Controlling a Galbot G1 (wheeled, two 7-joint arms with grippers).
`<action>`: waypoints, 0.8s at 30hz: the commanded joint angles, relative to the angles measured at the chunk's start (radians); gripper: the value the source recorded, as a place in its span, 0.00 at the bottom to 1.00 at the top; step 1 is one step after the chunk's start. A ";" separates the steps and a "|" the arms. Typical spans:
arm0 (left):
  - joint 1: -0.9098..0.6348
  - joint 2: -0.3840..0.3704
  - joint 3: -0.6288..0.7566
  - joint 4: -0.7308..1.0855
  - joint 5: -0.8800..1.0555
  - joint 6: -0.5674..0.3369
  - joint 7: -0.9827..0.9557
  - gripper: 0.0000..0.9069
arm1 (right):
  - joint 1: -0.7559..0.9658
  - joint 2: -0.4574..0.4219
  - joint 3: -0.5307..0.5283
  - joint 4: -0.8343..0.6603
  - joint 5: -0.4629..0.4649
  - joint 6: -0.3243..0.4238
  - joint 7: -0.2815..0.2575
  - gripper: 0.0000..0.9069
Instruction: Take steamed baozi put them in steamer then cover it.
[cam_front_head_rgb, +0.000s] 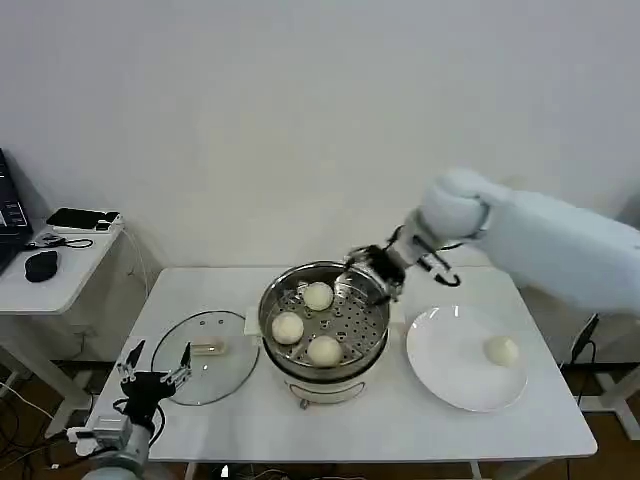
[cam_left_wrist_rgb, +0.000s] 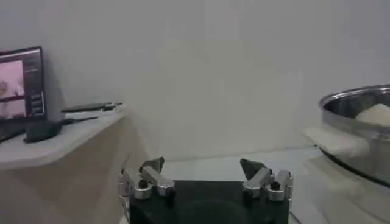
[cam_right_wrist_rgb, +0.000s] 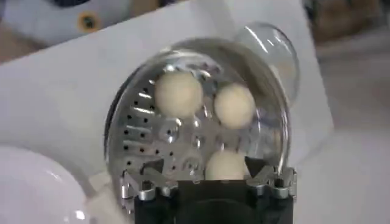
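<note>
My right pincer (cam_front_head_rgb: 368, 278) is over the far right rim of the steamer (cam_front_head_rgb: 275, 300), jaws spread, nothing held. Right wrist view: a baozi (cam_right_wrist_rgb: 226, 165) sits just below the open fingers (cam_right_wrist_rgb: 143, 179). I count three baozi in the steamer tray (cam_front_head_rgb: 317, 296) (cam_front_head_rgb: 287, 327) (cam_front_head_rgb: 324, 350), apart from each other. Fourth baozi (cam_front_head_rgb: 501, 350) is on the white plate (cam_front_head_rgb: 445, 365), right of the steamer on the counter (cam_front_head_rgb: 520, 420). Cover (cam_front_head_rgb: 222, 378) lies flat on the counter, just left of the steamer. My left pincer (cam_front_head_rgb: 157, 360) is parked at the counter's near left corner, beside the cover, jaws apart and empty.
</note>
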 joint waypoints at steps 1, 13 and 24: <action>-0.012 0.017 0.016 0.002 -0.001 0.002 0.007 1.00 | -0.047 -0.220 0.045 -0.053 0.138 -0.343 0.012 1.00; -0.008 0.028 0.030 0.015 0.003 0.004 0.013 1.00 | -0.302 -0.231 0.218 -0.193 -0.131 -0.350 -0.093 1.00; -0.019 0.028 0.027 0.049 0.010 0.007 0.016 1.00 | -0.524 -0.156 0.340 -0.282 -0.309 -0.263 -0.091 1.00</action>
